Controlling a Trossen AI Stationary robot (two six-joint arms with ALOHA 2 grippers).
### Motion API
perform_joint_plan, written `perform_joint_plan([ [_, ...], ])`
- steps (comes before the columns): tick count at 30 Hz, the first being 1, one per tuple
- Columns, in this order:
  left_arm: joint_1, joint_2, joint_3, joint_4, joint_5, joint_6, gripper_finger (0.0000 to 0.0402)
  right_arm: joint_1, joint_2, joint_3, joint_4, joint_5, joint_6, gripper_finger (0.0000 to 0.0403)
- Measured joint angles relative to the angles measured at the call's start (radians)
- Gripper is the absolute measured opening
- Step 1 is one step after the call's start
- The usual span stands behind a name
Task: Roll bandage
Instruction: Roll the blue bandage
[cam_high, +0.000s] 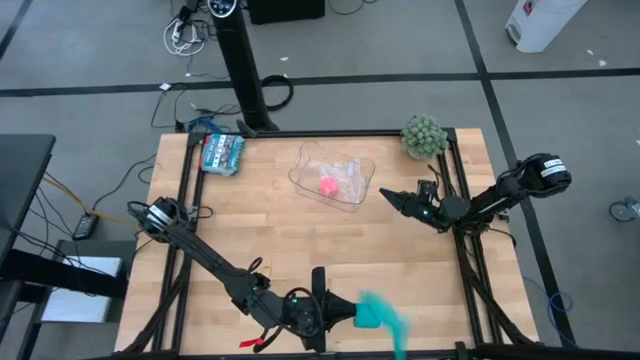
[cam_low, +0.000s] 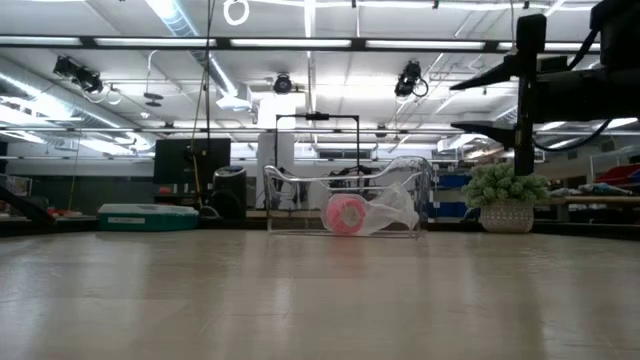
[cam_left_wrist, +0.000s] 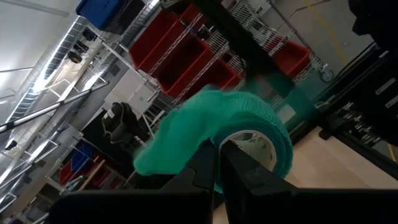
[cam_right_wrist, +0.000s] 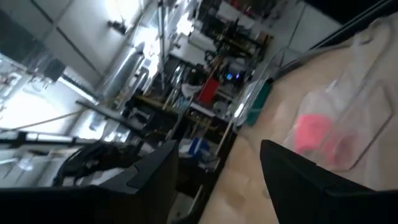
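Teal bandage (cam_high: 378, 314) pinched in the left gripper (cam_high: 352, 314) at the desk's (cam_high: 300, 235) near edge.
Its loose tail hangs off the edge; the right gripper (cam_high: 388, 197) hovers partly open and empty beside the clear tray (cam_high: 305, 175) holding a pink roll (cam_high: 329, 186).

Left arm stretched high from the table's left edge toward the near edge, elbow bent, wrist turned toward the right. Left gripper (cam_high: 345, 313) at the near edge, fingers (cam_left_wrist: 208, 165) pinched nearly together on the bandage (cam_high: 378, 313) (a loose end trailing off to one side). Right arm reaching in from the right edge, forearm raised above the table. Right gripper (cam_high: 385, 197) held in the air, pointing left, fingers (cam_right_wrist: 155, 171) partly open, nothing between them.
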Motion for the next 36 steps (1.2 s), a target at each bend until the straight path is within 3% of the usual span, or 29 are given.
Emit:
perform_joint_plan([
  [12,-0.002,0.000,0.000,0.013,-0.003,0.001,0.0019,-0.048,0.000,0.030,0.023,-0.123,-0.046,0.0226],
  [19,0.005,-0.013,-0.002,0.002,-0.100,-0.075,0.0019,0.001,-0.001,0.090,0.068,-0.381,-0.262,0.0217],
  [26,0.021,-0.112,-0.002,-0.009,-0.168,-0.107,0.0019,0.145,-0.001,0.173,0.031,-0.389,-0.526,0.0187],
  [36,0.081,-0.169,-0.002,-0.034,-0.226,-0.050,0.0019,0.320,0.000,0.360,-0.241,-0.334,-0.820,0.0181],
])
